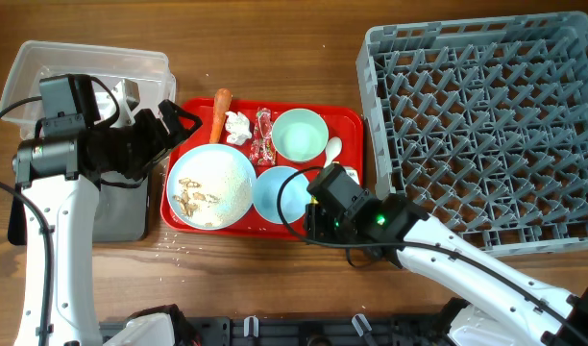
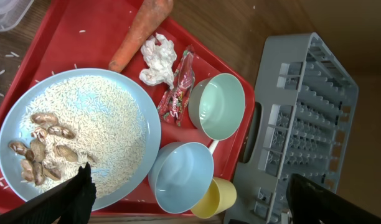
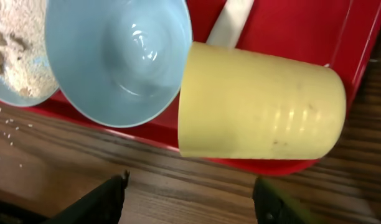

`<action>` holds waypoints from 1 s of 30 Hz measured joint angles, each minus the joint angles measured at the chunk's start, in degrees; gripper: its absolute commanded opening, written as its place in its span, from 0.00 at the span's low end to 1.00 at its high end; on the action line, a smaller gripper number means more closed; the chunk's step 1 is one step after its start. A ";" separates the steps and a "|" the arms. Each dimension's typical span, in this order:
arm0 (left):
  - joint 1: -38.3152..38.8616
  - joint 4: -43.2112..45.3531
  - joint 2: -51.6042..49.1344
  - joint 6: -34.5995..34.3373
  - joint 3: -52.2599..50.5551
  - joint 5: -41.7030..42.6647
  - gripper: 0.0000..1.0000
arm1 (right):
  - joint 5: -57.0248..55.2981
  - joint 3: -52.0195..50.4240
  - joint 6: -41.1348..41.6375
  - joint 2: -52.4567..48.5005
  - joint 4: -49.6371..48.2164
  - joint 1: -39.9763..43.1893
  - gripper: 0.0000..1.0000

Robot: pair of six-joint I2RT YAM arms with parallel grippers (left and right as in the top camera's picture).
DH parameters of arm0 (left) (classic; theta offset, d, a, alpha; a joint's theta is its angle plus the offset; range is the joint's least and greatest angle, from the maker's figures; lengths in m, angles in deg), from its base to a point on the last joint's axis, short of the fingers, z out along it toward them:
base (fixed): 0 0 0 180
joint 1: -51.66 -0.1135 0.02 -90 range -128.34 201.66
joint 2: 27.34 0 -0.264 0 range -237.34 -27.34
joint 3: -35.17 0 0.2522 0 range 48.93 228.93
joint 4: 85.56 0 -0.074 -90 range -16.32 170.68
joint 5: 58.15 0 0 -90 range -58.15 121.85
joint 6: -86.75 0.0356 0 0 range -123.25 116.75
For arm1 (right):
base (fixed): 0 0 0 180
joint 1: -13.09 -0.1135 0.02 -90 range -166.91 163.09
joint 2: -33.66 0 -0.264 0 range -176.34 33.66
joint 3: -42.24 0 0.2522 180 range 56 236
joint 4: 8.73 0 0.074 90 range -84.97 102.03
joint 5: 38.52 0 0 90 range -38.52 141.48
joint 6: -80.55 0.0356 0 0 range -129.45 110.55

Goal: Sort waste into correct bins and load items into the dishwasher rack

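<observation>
**Nothing Sorted Yet, Dishwasher Rack Seen Empty**

No part of the job appears to have been done. The grey dishwasher rack (image 1: 477, 125) is shown bare at the right, and nothing can be made out in the clear plastic tub (image 1: 92, 60) or the black tray (image 1: 121, 211) at the left, though both are partly hidden by the left arm.

Everything is gathered on the red tray (image 2: 84, 37). The carrot piece (image 2: 141, 34), crumpled tissue (image 2: 158, 59) and red-and-white wrapper (image 2: 181, 87) are laid along its far side. The plate (image 2: 153, 134) is heaped with rice and peanut shells (image 2: 44, 146). The pale green bowl (image 2: 216, 106) and light blue bowl (image 2: 181, 174) are seen empty, the white spoon (image 1: 332, 149) is lying beside them, and the yellow cup (image 3: 259, 102) is tipped on its side against the blue bowl at the tray's near edge.

The left gripper (image 1: 179, 120) is held spread wide over the tray, grasping nothing. The right gripper (image 3: 190, 179) is likewise spread, poised above the cup, judged the likely first pick.
</observation>
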State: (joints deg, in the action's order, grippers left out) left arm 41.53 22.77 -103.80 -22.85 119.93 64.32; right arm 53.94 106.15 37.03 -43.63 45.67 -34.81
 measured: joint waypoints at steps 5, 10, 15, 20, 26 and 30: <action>0.00 -0.13 0.00 0.02 0.00 0.17 1.00 | -1.88 0.00 -0.04 -1.14 -0.26 0.98 0.68; 0.02 -0.17 0.00 0.00 0.00 0.42 1.00 | -2.69 0.26 -7.17 -1.25 -3.45 2.47 0.68; 1.42 -0.17 0.00 0.02 0.00 0.44 1.00 | -4.50 1.44 -10.16 -6.56 -1.60 2.47 0.65; 1.95 -0.15 0.00 0.02 0.00 0.46 1.00 | -8.92 1.66 -8.59 -7.37 3.96 2.36 0.63; 2.05 -0.42 0.00 1.49 0.00 2.01 0.98 | -12.59 5.70 -9.14 -6.71 8.96 2.36 0.70; 9.44 -5.22 0.02 8.92 0.02 5.60 0.93 | -12.59 11.30 -10.36 1.77 9.90 3.96 0.73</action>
State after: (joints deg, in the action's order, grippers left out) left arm 50.97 17.55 -103.78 -13.93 119.96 69.92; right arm 41.35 117.45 26.67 -41.86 55.57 -30.85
